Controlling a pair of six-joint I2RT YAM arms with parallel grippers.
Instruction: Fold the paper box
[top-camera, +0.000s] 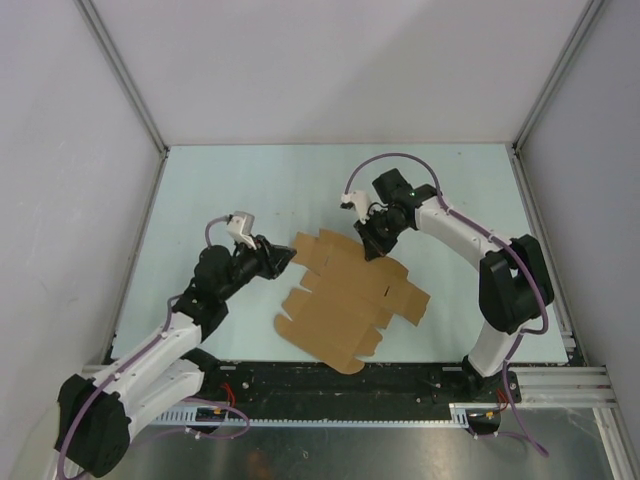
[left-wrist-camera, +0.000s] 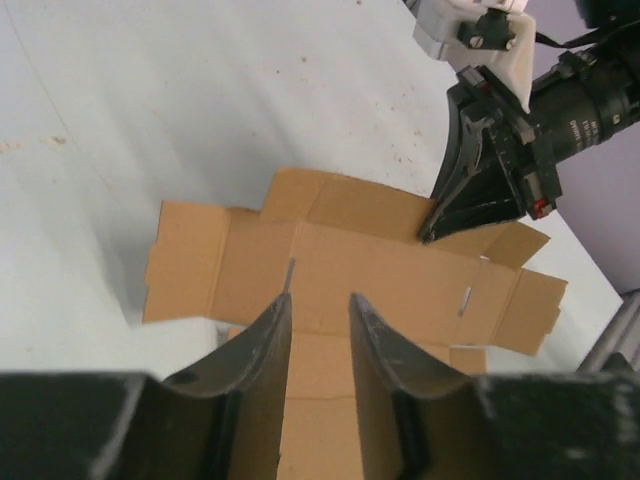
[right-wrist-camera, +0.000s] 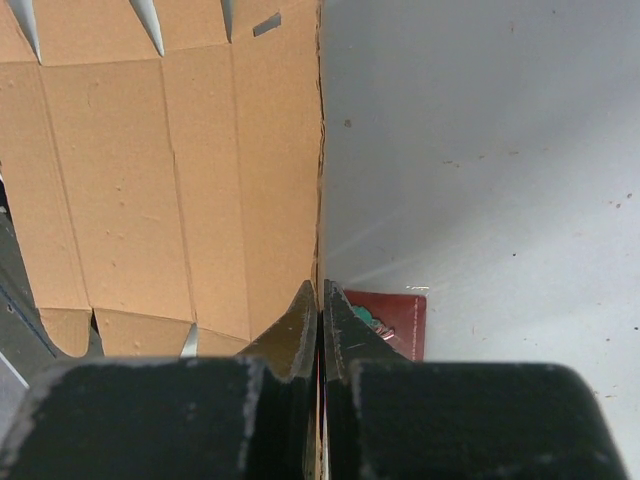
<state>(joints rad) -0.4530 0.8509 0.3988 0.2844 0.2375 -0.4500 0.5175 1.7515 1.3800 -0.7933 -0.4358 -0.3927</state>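
The paper box (top-camera: 350, 300) is a flat brown cardboard die-cut sheet with flaps, lying at the middle of the table. It also shows in the left wrist view (left-wrist-camera: 380, 270) and the right wrist view (right-wrist-camera: 130, 180). My left gripper (top-camera: 287, 258) is open and empty, with its fingertips just over the sheet's left end (left-wrist-camera: 320, 305). My right gripper (top-camera: 368, 248) is at the sheet's far edge, and its jaws (right-wrist-camera: 320, 292) are shut on the thin edge of a far flap. Its tip also shows in the left wrist view (left-wrist-camera: 430, 235), touching that flap.
A small dark red square item (right-wrist-camera: 400, 320) lies on the table just under the right gripper, beside the sheet's edge. White walls with metal posts (top-camera: 130, 90) enclose the table. A black rail (top-camera: 400, 380) runs along the near edge.
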